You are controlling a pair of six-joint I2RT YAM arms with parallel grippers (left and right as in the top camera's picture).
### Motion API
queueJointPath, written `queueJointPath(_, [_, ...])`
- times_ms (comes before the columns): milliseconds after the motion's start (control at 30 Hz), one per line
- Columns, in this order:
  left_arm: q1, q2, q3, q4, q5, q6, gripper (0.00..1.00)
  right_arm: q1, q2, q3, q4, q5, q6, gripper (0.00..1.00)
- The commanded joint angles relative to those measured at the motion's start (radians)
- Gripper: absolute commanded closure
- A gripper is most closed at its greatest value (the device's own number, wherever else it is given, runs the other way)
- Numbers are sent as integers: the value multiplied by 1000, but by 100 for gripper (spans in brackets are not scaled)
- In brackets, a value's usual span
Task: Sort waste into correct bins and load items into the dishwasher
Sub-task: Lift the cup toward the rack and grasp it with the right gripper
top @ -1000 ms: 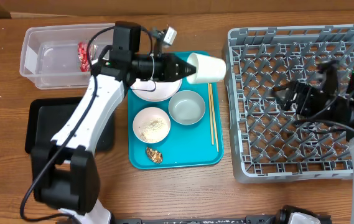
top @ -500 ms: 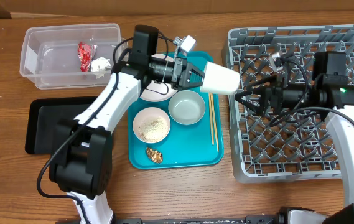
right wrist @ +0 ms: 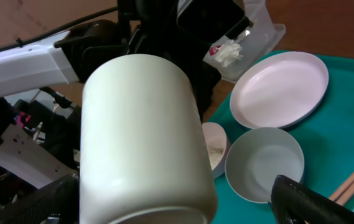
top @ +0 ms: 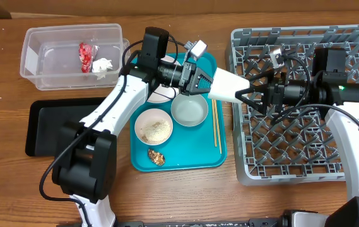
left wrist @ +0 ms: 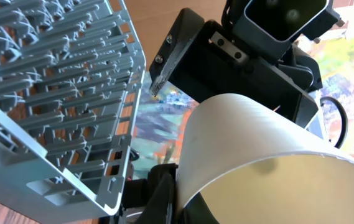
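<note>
My left gripper (top: 207, 83) is shut on the rim of the white cup (top: 228, 88) and holds it on its side in the air between the teal tray and the dishwasher rack (top: 305, 145). My right gripper (top: 255, 96) is open, with one finger on each side of the cup's base (right wrist: 139, 130); I cannot tell whether they touch it. The white plate (top: 160, 96), grey-blue bowl (top: 189, 109), white bowl with rice (top: 153, 126), brown scrap (top: 156, 156) and chopsticks (top: 216, 123) lie on the teal tray. The red wrapper (top: 86, 55) and tissue (top: 102, 65) lie in the clear tub (top: 40, 50).
The teal serving tray (top: 192, 161) sits at the table's middle. The black tray (top: 47, 126) lies at the left, below the tub, partly under the left arm. The rack fills the right side and holds no dishes.
My left gripper has carried the cup to the right, toward the rack. My right gripper has moved left to meet it, and its open fingers now flank the cup's base.
</note>
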Motion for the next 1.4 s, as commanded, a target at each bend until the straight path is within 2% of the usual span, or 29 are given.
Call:
queueJointPath(0, [-18,2,14,9,31,-13,96,3,3,19,2,-43,-7,0])
queueJointPath(567, [-16,2,14,16,23,-13,96,64,3,19,4,-65,-7,1])
queueJointPath(867, [-16,2,14,16,24,-21,96,64,3,19,3,-65,-7,15])
queueJointPath(1367, [-14,2,14,16,23,-21,96,64,3,19,3,-54,-7,27])
